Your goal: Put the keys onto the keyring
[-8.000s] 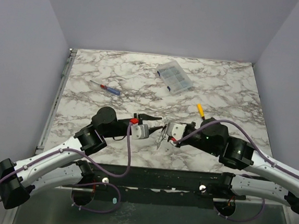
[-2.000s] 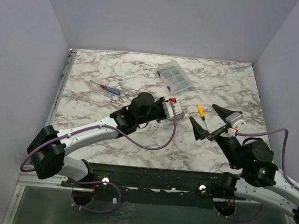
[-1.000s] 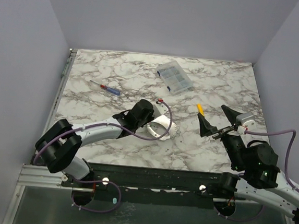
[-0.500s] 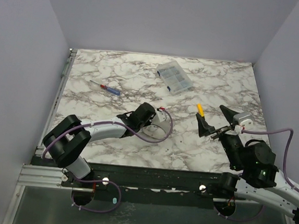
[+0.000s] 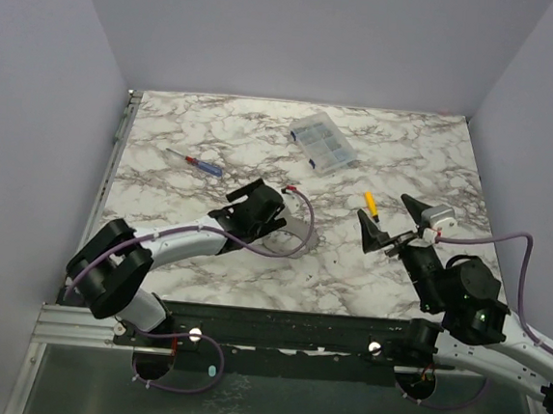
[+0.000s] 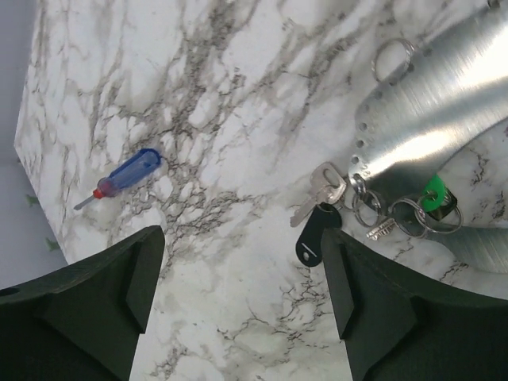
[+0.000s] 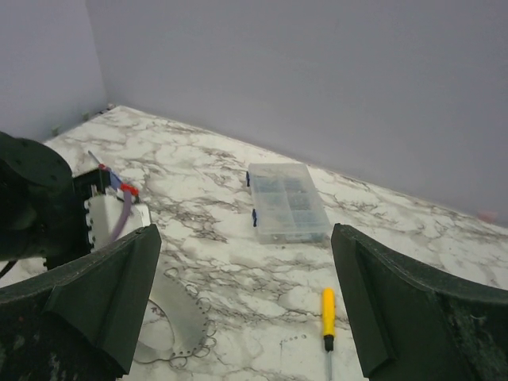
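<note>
In the left wrist view the keys, small and silvery, lie on the marble with a black fob. They hang at the end of the keyring, a curved brushed-metal plate with small split rings and a green tag along its edge. My left gripper hovers open above bare marble just left of the keys, holding nothing. My right gripper is open and empty, raised above the table to the right. From there the plate lies low on the left.
A blue-handled screwdriver lies left of the keys. A yellow-handled screwdriver lies under my right gripper, with a clear compartment box beyond it. A purple cable loops from the left wrist over the plate.
My left gripper has gone from shut to open and drawn back left from the plate, which now lies loose on the marble. The right gripper shifted right.
</note>
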### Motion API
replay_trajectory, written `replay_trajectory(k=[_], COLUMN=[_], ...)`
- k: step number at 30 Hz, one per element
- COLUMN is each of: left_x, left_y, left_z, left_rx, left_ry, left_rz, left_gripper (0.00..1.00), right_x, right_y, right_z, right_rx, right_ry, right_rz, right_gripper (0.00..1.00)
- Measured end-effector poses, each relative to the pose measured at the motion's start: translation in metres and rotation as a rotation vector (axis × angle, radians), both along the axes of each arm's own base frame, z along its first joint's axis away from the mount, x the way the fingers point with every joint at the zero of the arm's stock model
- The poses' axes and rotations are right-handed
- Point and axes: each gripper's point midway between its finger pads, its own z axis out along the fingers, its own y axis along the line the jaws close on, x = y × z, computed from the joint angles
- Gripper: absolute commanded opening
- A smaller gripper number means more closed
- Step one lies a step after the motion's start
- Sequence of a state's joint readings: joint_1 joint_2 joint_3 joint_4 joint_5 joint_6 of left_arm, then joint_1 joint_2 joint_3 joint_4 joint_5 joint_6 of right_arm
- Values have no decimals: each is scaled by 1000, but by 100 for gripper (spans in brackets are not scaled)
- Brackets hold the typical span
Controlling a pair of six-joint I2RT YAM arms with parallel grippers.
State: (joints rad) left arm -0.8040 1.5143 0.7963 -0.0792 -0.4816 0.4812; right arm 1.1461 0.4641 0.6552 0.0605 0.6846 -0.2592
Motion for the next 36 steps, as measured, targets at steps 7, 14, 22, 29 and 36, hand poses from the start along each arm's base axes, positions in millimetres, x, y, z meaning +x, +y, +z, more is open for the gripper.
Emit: replay_trajectory(k=[7,14,22,29,36], left_x=[18,24,23,16,10], left_y=[23,57,83,96,101], left_z=[81,128,147,175,182], left_rx=[-286,-532,-589,-662,-688], left_ry=[-207,-386,-477,-557,-581], left_rz=[219,399,534,565,564], left_gripper=[99,99,99,98,98], right_x=[8,17,41,100,130], right_y=[15,54,129,110,12], right_z=[-14,-41,-86,-126,-126], right_rx=[-53,-106,-165,-154,31], right_ry=[26,79,282,477,469], right_rz=[-8,47,79,-70,-339], right_gripper=[100,100,100,100,100])
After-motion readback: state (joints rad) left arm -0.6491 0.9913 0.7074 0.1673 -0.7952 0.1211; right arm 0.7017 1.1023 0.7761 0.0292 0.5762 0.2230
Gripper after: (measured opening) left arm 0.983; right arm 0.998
